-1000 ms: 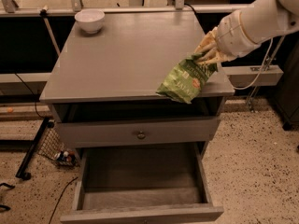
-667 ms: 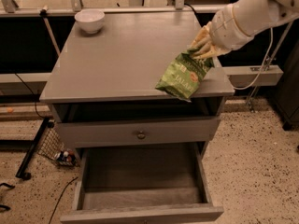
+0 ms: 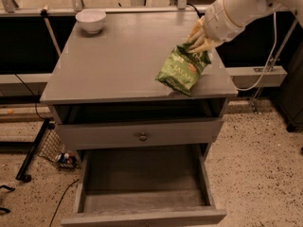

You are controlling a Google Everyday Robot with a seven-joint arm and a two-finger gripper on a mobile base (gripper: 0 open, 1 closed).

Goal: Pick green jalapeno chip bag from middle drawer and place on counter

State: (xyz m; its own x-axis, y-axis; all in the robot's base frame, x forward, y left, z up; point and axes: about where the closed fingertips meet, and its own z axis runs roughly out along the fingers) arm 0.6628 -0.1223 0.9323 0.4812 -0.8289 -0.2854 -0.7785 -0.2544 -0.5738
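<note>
The placing step is in hand. The gripper [image 3: 198,38] hangs over the counter's [image 3: 118,65] right side, clamped on the top edge of the green jalapeno chip bag [image 3: 182,69]. The bag slants down toward 7 o'clock from the gripper, its lower end seemingly resting on the counter near the front edge. The middle drawer [image 3: 142,183] stands open below. A white bowl [image 3: 91,20] sits at the counter's 11 o'clock corner. Next, I judge, the gripper should let go and lift away.
</note>
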